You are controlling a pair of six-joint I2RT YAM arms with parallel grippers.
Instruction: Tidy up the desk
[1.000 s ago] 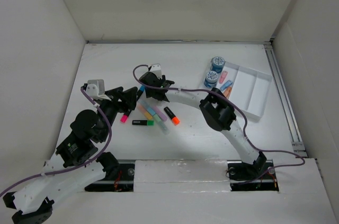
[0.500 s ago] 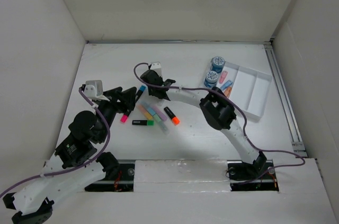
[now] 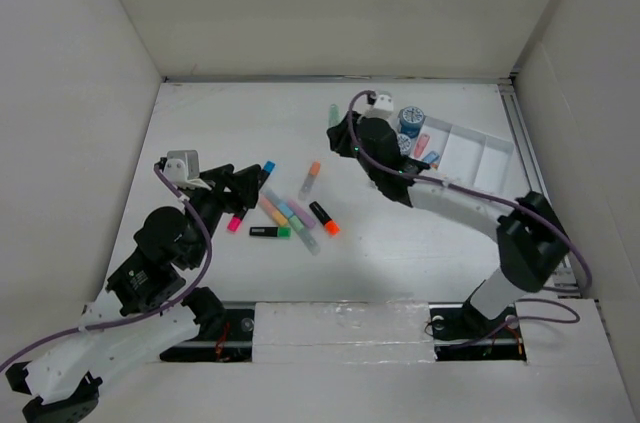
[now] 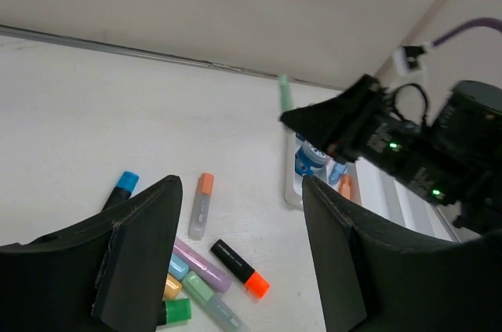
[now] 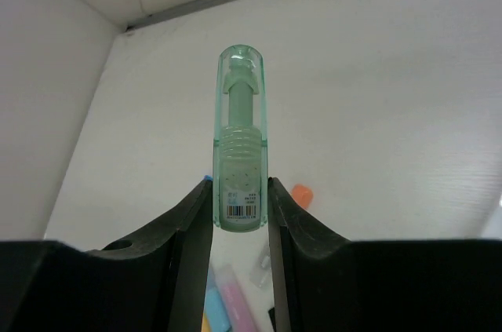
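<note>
Green highlighter sits clamped in the right gripper, cap forward, lifted off the desk beside the tray, probably for dropping in. Left gripper hangs half open and empty over the loose markers. A second ago the right arm was at that pile; left arm unchanged.

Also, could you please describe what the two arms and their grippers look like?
The left arm and right arm both have white links and black joints, and a purple cable trails along each. The left gripper and right gripper have broad matte black fingers. Each wrist carries a white camera housing, and green lights glow on the right one.
</note>
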